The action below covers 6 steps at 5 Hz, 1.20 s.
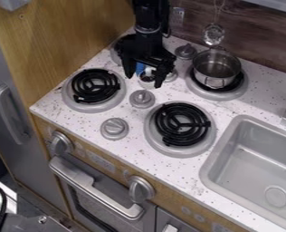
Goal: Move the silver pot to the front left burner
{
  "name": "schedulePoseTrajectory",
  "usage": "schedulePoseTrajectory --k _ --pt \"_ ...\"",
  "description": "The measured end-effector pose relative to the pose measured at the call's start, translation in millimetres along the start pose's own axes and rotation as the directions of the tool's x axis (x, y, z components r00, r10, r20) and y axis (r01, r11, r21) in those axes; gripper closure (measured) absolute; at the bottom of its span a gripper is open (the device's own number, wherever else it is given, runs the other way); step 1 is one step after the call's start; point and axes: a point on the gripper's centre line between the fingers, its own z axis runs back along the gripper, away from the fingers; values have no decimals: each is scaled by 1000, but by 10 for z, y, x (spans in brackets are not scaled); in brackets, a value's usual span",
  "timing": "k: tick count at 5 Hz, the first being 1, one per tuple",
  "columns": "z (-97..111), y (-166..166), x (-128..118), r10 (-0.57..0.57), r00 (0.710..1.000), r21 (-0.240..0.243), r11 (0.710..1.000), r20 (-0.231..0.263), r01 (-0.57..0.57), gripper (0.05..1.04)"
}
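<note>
"What are you seeing, starting from the left?"

"A grey door (18,140) is standing beside a wooden panel (67,41). Then the front left burner (97,86) is showing its black coil."

"And the arm (148,27), how is it posing?"

"It's coming in from the top edge, just left of the middle, and hanging nearly upright. Its gripper (144,78) is pointing down over the back part of the stovetop, between the front left burner and the pot (216,65)."

"Is it gripping anything?"

"Its two fingers are standing well apart, so it's opening wide. Something blue and pale is showing between them, but I'm not managing to tell what."

"What's lying further right?"

"The front right burner (182,124) is sitting nearer us, in front of the pot."

"And the pot itself?"

"It's resting upright on the back right burner (239,86), its handle (215,83) facing the front. Past that, the grey sink (221,158) is filling the right side."
</note>
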Motion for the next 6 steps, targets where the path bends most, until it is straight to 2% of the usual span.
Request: schedulePoseTrajectory --k 1,2,3,4,5,6 --pt "-151 -26 -87 -5 999 -2 1000 -47 5 84" --pt "-266 -129 95 -36 998 18 999 -50 37 84" --pt "-246 -393 343 -56 998 -19 998 11 56 84" --pt "-158 -525 648 0 992 -35 999 128 4 84" --pt "-212 -622 896 63 981 -22 998 181 -60 84" --pt "-329 -630 1066 123 972 -12 992 201 -123 84"
